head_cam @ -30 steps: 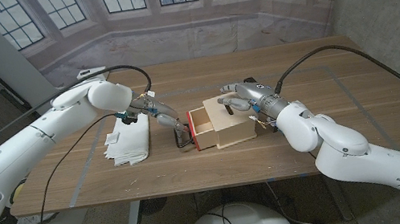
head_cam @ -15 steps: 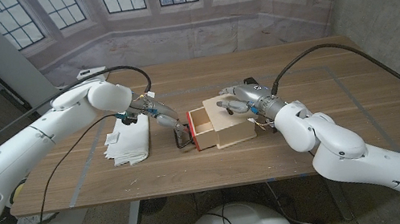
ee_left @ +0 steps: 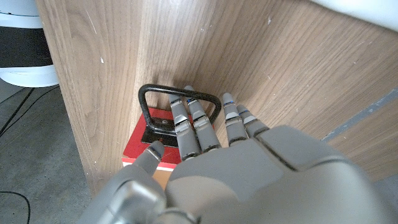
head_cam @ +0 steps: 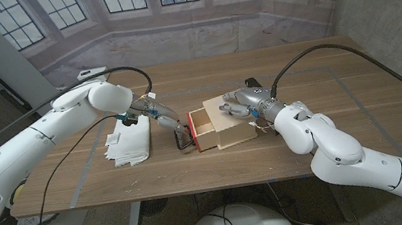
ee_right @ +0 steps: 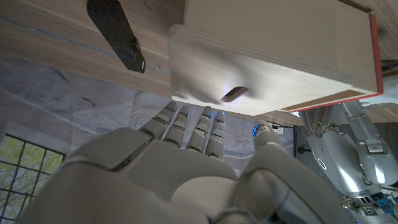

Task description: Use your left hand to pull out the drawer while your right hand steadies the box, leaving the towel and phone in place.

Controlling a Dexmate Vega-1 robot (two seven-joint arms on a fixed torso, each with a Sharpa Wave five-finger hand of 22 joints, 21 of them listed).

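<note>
A light wooden box (head_cam: 235, 127) stands mid-table with its red-fronted drawer (head_cam: 198, 132) partly out toward the left. My left hand (head_cam: 156, 113) reaches to the drawer's black metal handle (head_cam: 183, 137). In the left wrist view its fingers (ee_left: 186, 124) hook through the handle (ee_left: 149, 93), in front of the red drawer front (ee_left: 140, 146). My right hand (head_cam: 239, 103) hovers just above the top of the box, fingers spread. In the right wrist view that hand (ee_right: 180, 155) reaches toward the box (ee_right: 267, 43). A white folded towel (head_cam: 129, 145) lies left of the drawer. A black phone (ee_right: 116, 32) lies on the table beyond the box.
The wooden table (head_cam: 331, 107) is bare to the right of the box and along its far side. My left arm's cable arcs over the table's left part. A window backdrop stands behind the table's far edge.
My right hand and forearm have moved a little to the left over the box top. The left hand, handle and drawer look unmoved.
</note>
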